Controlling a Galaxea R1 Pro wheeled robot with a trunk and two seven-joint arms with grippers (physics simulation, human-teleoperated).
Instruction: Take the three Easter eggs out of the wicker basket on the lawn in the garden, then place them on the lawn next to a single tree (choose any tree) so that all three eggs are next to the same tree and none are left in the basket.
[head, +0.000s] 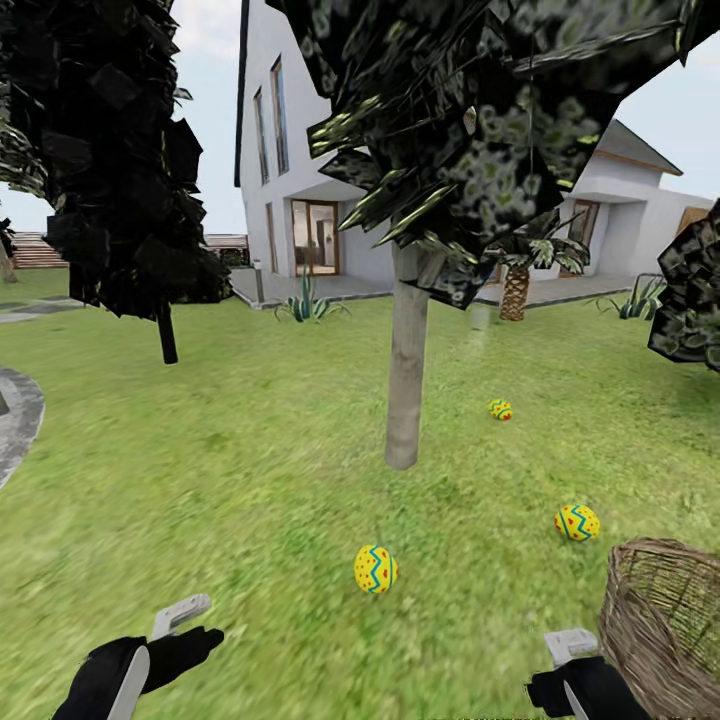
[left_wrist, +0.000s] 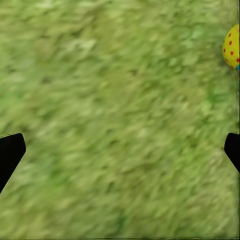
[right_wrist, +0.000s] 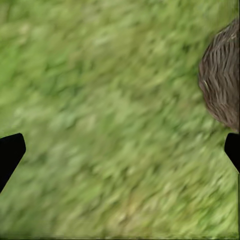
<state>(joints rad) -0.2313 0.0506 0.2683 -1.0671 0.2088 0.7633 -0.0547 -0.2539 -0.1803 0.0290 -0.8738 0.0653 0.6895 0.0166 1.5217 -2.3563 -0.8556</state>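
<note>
Green mottled lawn (head: 250, 470) spreads across the garden, with a white house (head: 300, 150) and its paved patio at the far side, a short palm (head: 515, 285) to the far right and a grey stone area (head: 15, 410) at the left edge. Near the middle stands the tree (head: 406, 370), its pale straight trunk rising into a dark leafy crown; a second dark tree (head: 165, 330) stands further left.

Both claws sit low at the near edge of the head view. The left claw (left_wrist: 120, 150) has its fingers spread wide apart, one dark fingertip at each side of the left wrist view, with only grass between them; it holds nothing and touches nothing. The right claw (right_wrist: 120, 150) is likewise spread wide over bare grass, empty.

All three Easter eggs lie on the lawn: one egg (head: 376, 569) near and slightly left of the trunk, a second egg (head: 577, 522) to the right, near the basket, and a third egg (head: 500, 409) further off, right of the trunk. The wicker basket (head: 665, 620) stands on the grass at the near right, just beside the right claw; the part of its inside that shows holds no egg. The left wrist view catches an egg's edge (left_wrist: 231, 47), apart from the fingertips; the right wrist view catches the basket's woven wall (right_wrist: 222, 80)
</note>
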